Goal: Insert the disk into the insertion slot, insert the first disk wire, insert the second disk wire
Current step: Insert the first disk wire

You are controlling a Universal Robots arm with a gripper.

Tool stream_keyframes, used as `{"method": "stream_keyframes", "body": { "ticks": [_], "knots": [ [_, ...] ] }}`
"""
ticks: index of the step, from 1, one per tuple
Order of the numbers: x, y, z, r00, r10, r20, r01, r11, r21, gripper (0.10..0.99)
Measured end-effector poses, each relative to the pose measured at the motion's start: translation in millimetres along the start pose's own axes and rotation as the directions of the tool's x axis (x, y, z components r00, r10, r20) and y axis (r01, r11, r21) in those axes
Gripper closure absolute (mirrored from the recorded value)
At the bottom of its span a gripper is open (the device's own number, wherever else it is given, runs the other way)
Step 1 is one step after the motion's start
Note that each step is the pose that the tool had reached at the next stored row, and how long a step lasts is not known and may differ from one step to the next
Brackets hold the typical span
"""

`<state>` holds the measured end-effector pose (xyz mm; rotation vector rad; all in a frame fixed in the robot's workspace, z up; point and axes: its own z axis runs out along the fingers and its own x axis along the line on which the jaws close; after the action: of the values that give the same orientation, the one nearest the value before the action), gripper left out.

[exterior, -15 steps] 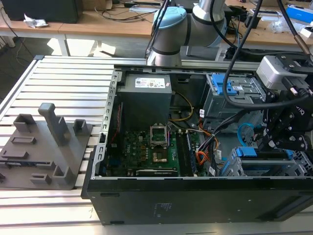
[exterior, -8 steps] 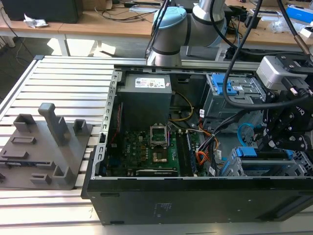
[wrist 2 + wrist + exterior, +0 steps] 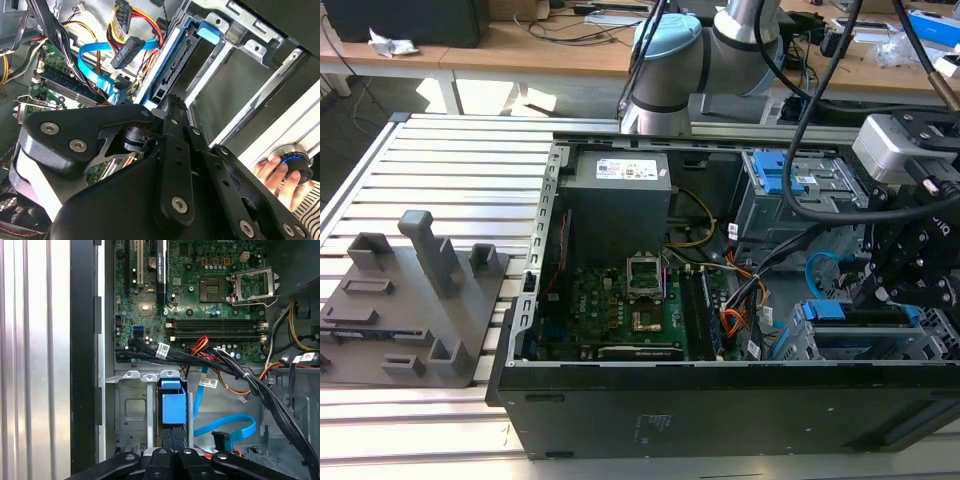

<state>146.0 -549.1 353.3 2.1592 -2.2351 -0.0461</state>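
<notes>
Here, the end effector (image 3: 172,438), clenched, touches the disk (image 3: 173,409) in the insertion slot (image 3: 131,407).

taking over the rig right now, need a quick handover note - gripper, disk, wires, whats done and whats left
Gripper: at the outer end of the disk. It is shut.
Disk: inside the insertion slot. It is unclear whether it is fully seated.
Wires: the blue data cable and the black power plug both lie loose beside the slot and appear unplugged.
Done: the disk is in the slot.
Left: both wires.
Note: a person's hand is on a round knob by the case.
</notes>
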Motion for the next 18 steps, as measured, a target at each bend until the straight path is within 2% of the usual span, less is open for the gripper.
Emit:
{"method": "stream_keyframes", "body": {
  "ticks": [3,6,7,9,11,14,18],
  "knots": [
    [-0.4,-10.3,-0.4,1.0,0.0,0.0,0.0,1.0,0.0,0.98],
    [-0.6,-14.2,-1.0,1.0,0.0,-0.0001,0.0,1.0,0.0,0.98],
    [-0.6,-15.3,-5.8,1.0,0.0,0.0,0.0,1.0,0.0,0.98],
    [-1.3,-15.2,-10.2,1.0,0.0,0.0001,0.0,1.0,0.0,0.98],
    [-3.6,-15.1,-11.4,1.0,0.0,0.0001,0.0,1.0,0.0,0.98],
    [-15.7,-14.7,-11.6,1.0,0.0,-0.0002,0.0,1.0,0.0,0.98],
    [-16.6,-14.6,-11.6,1.0,0.0,-0.0003,0.0,1.0,0.0,0.98]
  ]
}}
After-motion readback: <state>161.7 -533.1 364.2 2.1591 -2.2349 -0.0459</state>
